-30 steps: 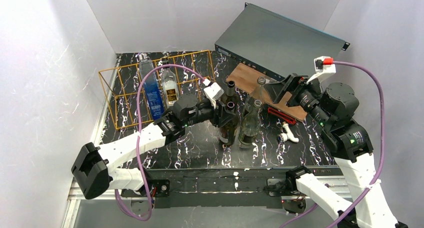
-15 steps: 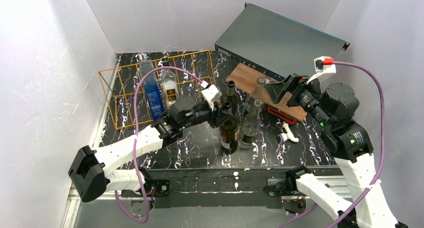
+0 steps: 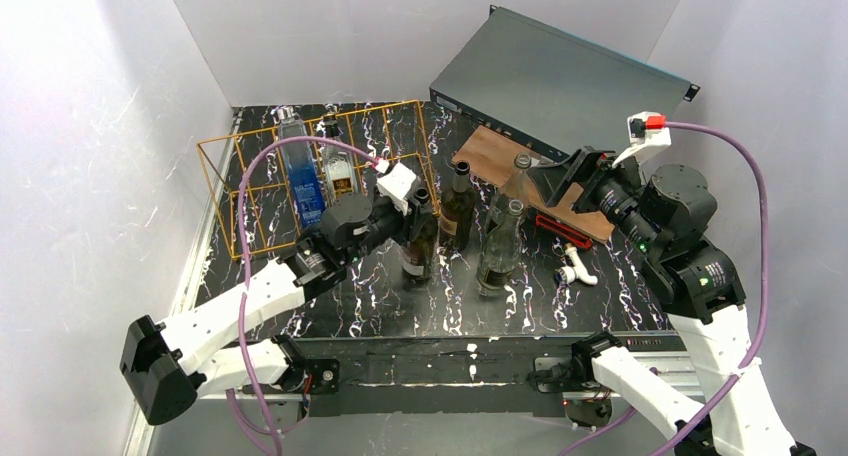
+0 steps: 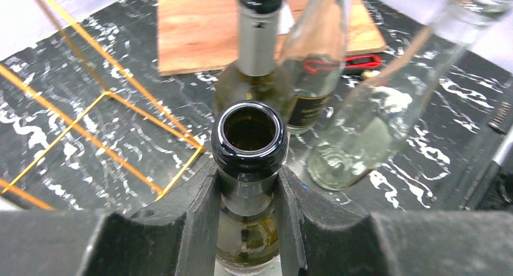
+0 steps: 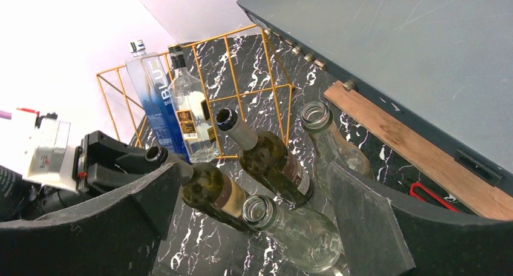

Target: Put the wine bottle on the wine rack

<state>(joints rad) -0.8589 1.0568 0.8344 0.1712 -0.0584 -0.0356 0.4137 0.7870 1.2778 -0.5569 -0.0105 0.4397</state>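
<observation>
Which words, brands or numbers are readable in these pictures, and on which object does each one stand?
"BLU": big white letters down the side of the blue bottle; the smaller print beside them is too small to read.
Label on the clear square bottle: there is print, but it is too small to read.
Label on the dark bottle standing beside the rack: blurred, not readable.
No other text can be read.

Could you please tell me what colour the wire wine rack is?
The wine rack is orange-gold thin wire; the top external view shows it best.
</observation>
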